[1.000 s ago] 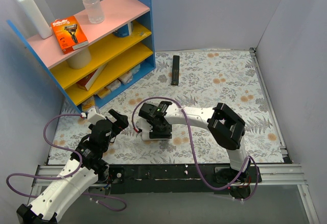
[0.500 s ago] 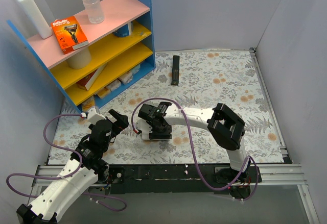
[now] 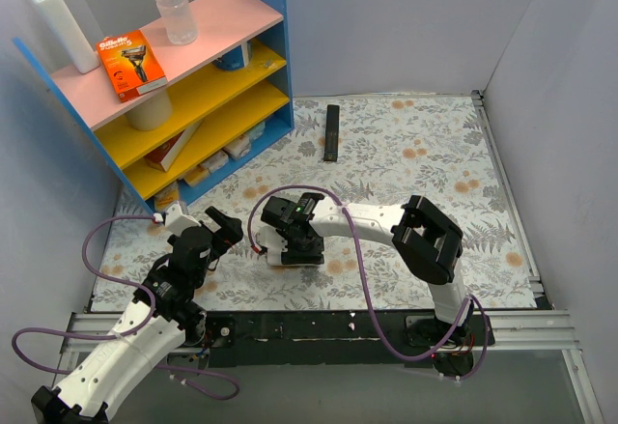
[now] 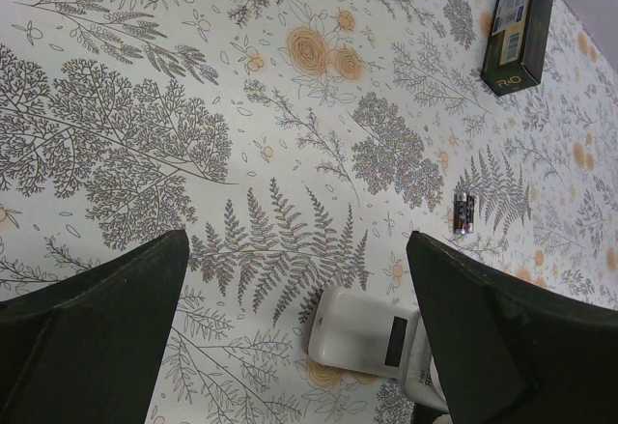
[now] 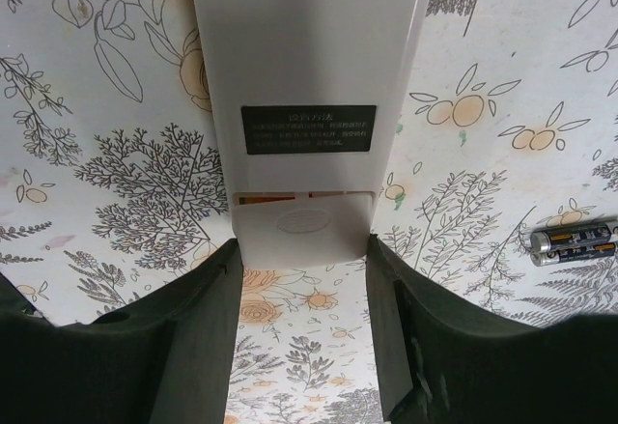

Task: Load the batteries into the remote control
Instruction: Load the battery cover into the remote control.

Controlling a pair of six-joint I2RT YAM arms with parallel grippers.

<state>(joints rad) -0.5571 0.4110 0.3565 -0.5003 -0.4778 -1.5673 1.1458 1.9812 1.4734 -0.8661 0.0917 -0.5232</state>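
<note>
The remote control [image 5: 304, 76] lies white back up on the flowered mat, with a dark label on it. Its battery cover [image 5: 304, 236] is slid a little out, showing a thin orange slit. My right gripper [image 5: 304, 246] is shut on that cover end, one finger against each side. In the top view the right gripper [image 3: 300, 238] hides most of the remote control [image 3: 282, 257]. The batteries [image 5: 576, 243] lie side by side on the mat behind it. My left gripper [image 4: 295, 271] hangs wide open above the mat, with the remote control [image 4: 362, 332] and the batteries [image 4: 463, 213] beyond it. It holds nothing.
A long slim black box [image 3: 331, 132] lies at the back of the mat. A blue shelf unit [image 3: 193, 86] with boxes and bottles stands at the back left. Grey walls close in both sides. A dark oblong box [image 4: 519, 23] shows far off in the left wrist view.
</note>
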